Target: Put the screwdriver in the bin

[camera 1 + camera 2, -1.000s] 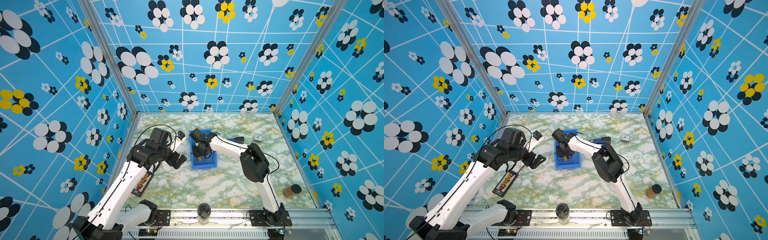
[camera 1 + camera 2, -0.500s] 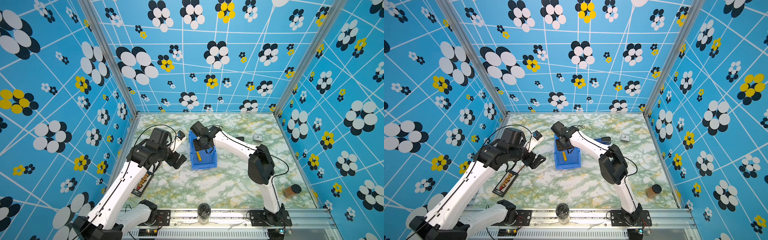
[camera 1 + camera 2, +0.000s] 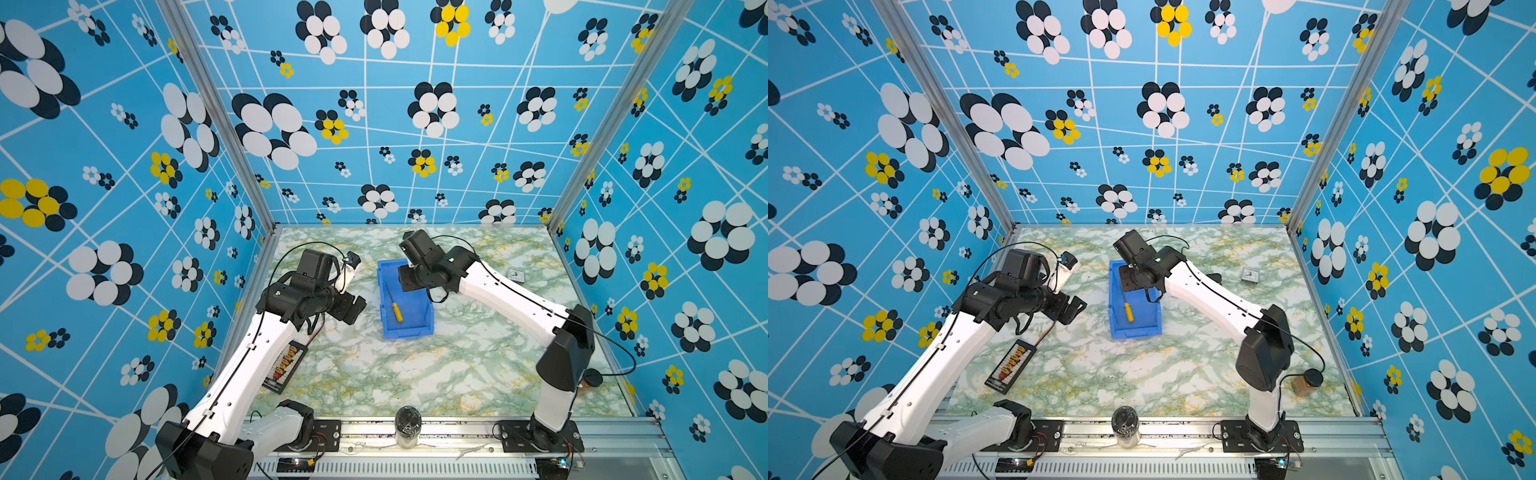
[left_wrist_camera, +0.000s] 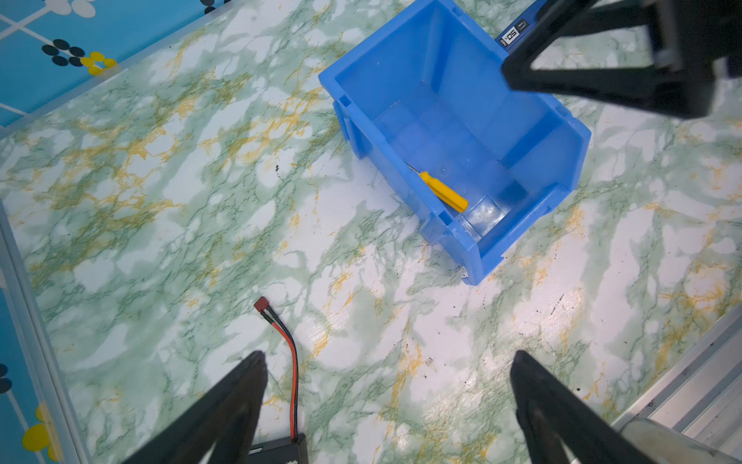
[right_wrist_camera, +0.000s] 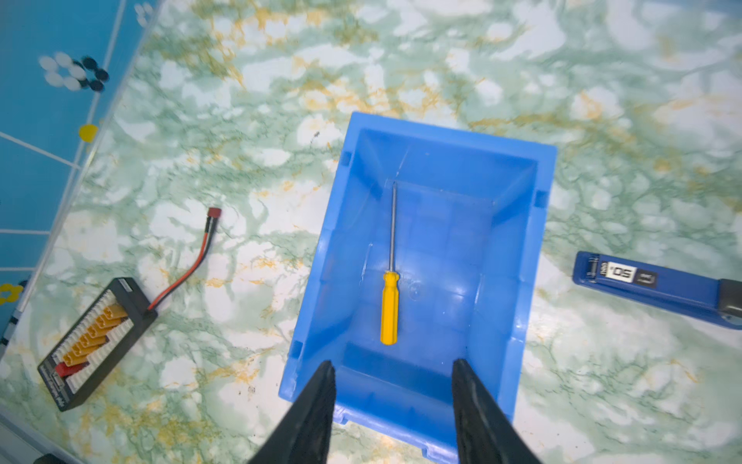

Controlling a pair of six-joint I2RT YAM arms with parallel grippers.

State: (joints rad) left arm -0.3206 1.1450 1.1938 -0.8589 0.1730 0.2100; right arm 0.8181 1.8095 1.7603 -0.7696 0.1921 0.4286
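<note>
We see the small screwdriver (image 5: 390,281), with a glossy yellow plastic handle and a thin grey metal shaft, lying flat on the smooth floor of the bright blue rectangular plastic bin (image 5: 508,281). The bin's moulded walls slope inward beneath a thick rim. In both top views the bin sits at the middle of the frame on the glossy green-and-white marble-patterned tabletop (image 3: 415,374). The screwdriver's handle points toward the bottom of the frame and its shaft runs up toward the bin's left wall.

The right gripper (image 5: 393,363) hangs over the bin, its two black tapered fingers parted with nothing between them. The white right arm (image 3: 511,303) rises from the lower right, bends at a black elbow and slants to the upper left, with its wrist above the bin's far end.

The left gripper (image 4: 388,353) is spread wide and empty above bare tabletop, near the bin's left side but apart from it. The left arm (image 3: 249,361) climbs from the lower left.

A blue-and-black stapler (image 5: 650,281) lies beside the bin. On the other side lies a flat black board (image 5: 94,341) with rows of yellow connectors and a red-and-black lead (image 5: 188,265).
</note>
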